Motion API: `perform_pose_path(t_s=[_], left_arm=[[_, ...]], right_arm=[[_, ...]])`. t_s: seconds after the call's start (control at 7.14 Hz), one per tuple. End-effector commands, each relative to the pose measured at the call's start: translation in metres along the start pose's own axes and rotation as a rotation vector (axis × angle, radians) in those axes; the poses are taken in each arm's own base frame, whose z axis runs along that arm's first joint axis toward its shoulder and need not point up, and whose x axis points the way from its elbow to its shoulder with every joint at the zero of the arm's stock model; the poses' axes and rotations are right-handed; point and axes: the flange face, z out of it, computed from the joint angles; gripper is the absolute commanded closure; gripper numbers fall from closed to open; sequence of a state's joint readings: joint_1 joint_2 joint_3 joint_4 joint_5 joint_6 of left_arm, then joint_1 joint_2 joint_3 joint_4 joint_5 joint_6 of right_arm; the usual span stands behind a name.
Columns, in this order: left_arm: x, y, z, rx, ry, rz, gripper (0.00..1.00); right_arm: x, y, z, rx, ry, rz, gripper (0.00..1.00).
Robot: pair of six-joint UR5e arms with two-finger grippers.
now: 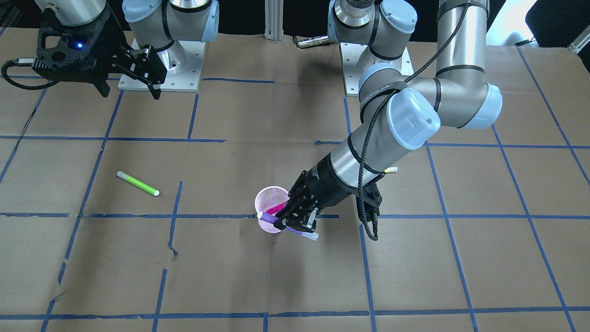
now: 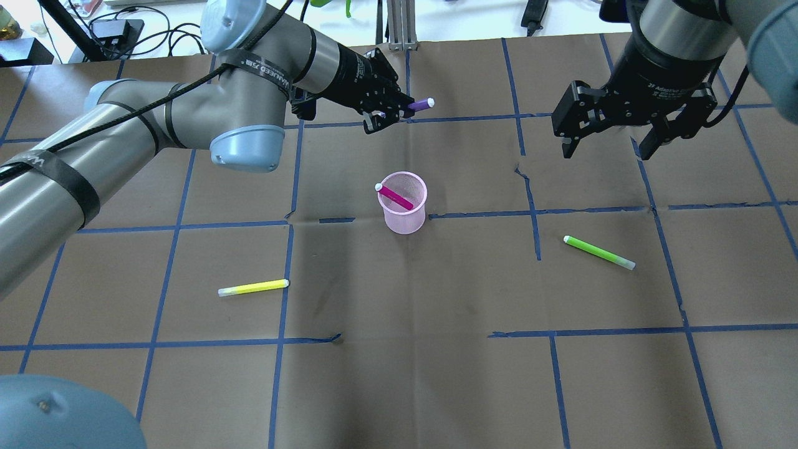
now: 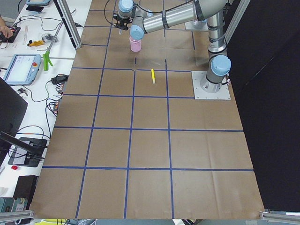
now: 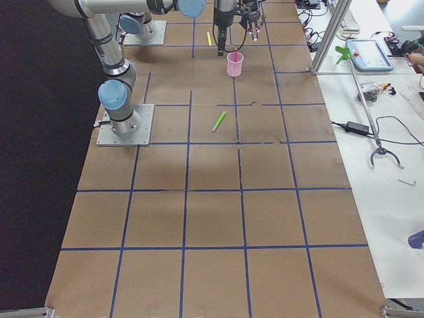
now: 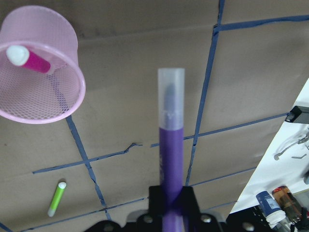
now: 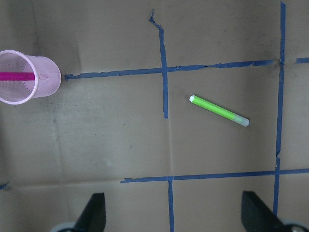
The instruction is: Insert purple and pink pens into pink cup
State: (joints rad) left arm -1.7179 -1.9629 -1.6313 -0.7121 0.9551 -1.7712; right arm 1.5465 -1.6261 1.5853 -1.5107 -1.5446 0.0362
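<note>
1. Front view: the left gripper (image 1: pixel 298 220) is clamped on the purple pen (image 1: pixel 308 235), which here overlaps the pink cup (image 1: pixel 263 199). The pink pen (image 1: pixel 276 208) already leans inside the cup. Half the job looks done, and the step in hand is bringing the second pen to the cup.
2. Overhead view: the purple pen is held in the air, roughly level, beyond the cup and apart from it. The right gripper (image 2: pixel 606 149) hangs well off to the side, jaws spread, holding nothing. A yellow pen (image 2: pixel 252 287) and a green pen (image 2: pixel 598 252) lie on the table (image 2: pixel 436 374); the task does not ask for them.
3. Left side view: the near arm reaches out over the cup. Finer detail is too small to tell.
4. Right side view: the cup stands upright with the pink pen poking out.
5. Left wrist view: the purple pen runs straight out from the jaws, and the cup mouth sits off to one side of its line. The next move likely calls for shifting across, tipping the pen's end down over the mouth and clear of the leaning pink pen, then letting go.
6. Right wrist view: the jaws stand wide apart and the cup is at the left edge.
</note>
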Motion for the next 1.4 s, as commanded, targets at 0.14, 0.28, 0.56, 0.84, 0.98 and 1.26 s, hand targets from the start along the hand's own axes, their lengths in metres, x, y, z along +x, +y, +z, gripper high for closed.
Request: perform_pose_path(t_s=[0.14, 0.28, 0.56, 0.84, 0.98, 1.26], left_arm=[[-0.051, -0.005, 0.002, -0.089, 0.223, -0.086, 0.98], [-0.060, -0.010, 0.005, -0.085, 0.222, -0.095, 0.99], [-0.065, -0.016, 0.019, -0.086, 0.190, -0.181, 0.99], [-0.087, 0.004, 0.047, -0.092, 0.132, -0.210, 0.99], [-0.091, 0.011, 0.051, -0.099, 0.122, -0.246, 0.99], [-0.093, 0.012, 0.047, -0.101, 0.124, -0.263, 0.99]], right_arm=[[-0.001, 0.001, 0.004, -0.002, 0.005, -0.002, 0.00], [-0.001, 0.001, 0.005, -0.007, 0.005, -0.002, 0.00], [-0.001, 0.001, 0.006, -0.014, 0.004, -0.003, 0.00], [-0.001, 0.001, 0.005, -0.013, 0.002, -0.003, 0.00], [-0.001, 0.001, 0.005, -0.013, 0.002, -0.003, 0.00], [-0.003, 0.002, 0.005, -0.013, 0.005, -0.011, 0.00]])
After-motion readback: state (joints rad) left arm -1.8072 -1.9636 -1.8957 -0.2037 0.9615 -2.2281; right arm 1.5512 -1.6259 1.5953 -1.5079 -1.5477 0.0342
